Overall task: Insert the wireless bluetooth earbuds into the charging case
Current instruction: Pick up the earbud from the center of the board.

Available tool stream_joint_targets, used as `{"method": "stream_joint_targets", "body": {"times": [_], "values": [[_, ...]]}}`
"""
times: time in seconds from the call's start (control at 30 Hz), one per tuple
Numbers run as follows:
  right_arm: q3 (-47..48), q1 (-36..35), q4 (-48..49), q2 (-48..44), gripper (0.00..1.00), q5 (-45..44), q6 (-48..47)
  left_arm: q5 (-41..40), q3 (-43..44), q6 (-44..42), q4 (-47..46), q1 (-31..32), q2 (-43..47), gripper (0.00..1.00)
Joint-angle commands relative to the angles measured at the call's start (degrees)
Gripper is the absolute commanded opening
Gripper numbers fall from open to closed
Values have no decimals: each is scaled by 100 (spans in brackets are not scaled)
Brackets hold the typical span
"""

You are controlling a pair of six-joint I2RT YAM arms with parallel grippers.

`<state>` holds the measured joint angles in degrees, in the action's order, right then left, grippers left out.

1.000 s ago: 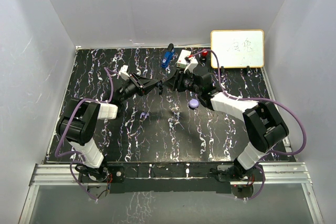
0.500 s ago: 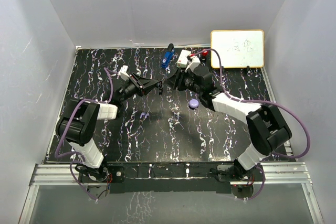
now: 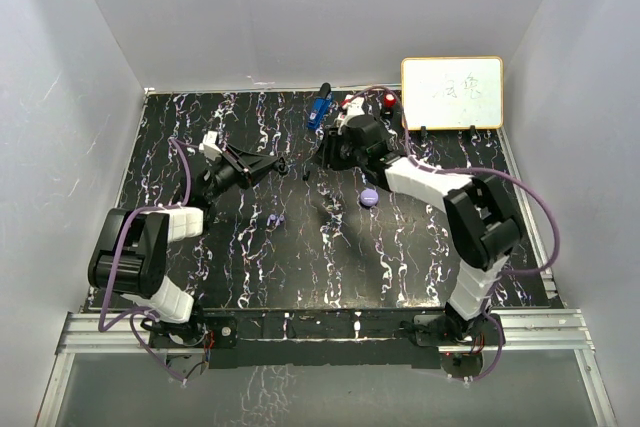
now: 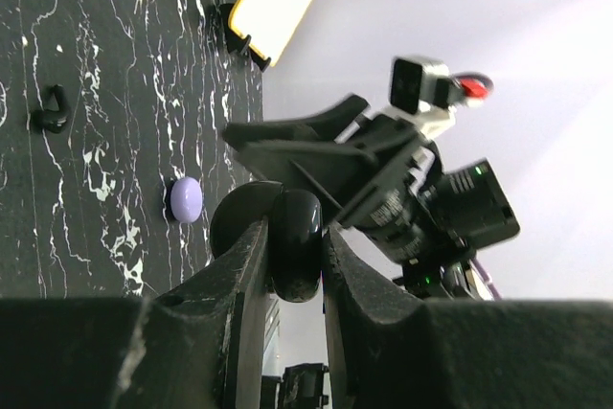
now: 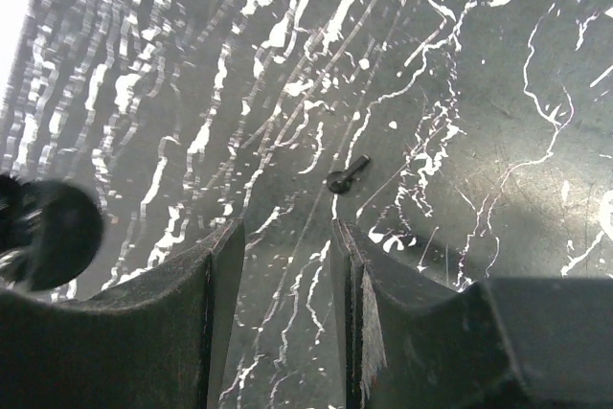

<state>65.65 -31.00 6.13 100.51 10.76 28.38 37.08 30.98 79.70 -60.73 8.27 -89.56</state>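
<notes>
My left gripper [image 3: 277, 161] [image 4: 294, 230] is shut on a black round charging case [image 4: 297, 241] and holds it above the table. My right gripper [image 3: 326, 154] [image 5: 287, 237] is open and empty, low over the table. A tiny black earbud [image 5: 347, 174] lies just beyond its right fingertip; it also shows in the left wrist view [image 4: 50, 112]. A lilac round case [image 3: 369, 197] [image 4: 184, 200] lies shut on the table near the right arm. The pale lilac earbuds [image 3: 275, 219] lie near the table's middle. I see no second black earbud.
A blue tool [image 3: 319, 107] lies at the back centre. A white box [image 3: 350, 109] and a red object [image 3: 388, 100] sit beside it. A whiteboard [image 3: 452, 93] leans at the back right. White walls enclose the black marbled table [image 3: 330, 267].
My left arm has pulled back to the left with the black case. My right gripper has shifted a little toward the back, and its arm has swung inward.
</notes>
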Motion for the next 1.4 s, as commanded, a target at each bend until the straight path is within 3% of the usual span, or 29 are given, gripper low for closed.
{"method": "stream_joint_targets", "body": {"times": [0.0,1.37], "values": [[719,-152,-753,591,40,-79,-397,307,-83,-138,92,-26,334,0],[1719,-453,-811,2087,40,-75,-417,508,-224,158,-503,-230,166,0]]}}
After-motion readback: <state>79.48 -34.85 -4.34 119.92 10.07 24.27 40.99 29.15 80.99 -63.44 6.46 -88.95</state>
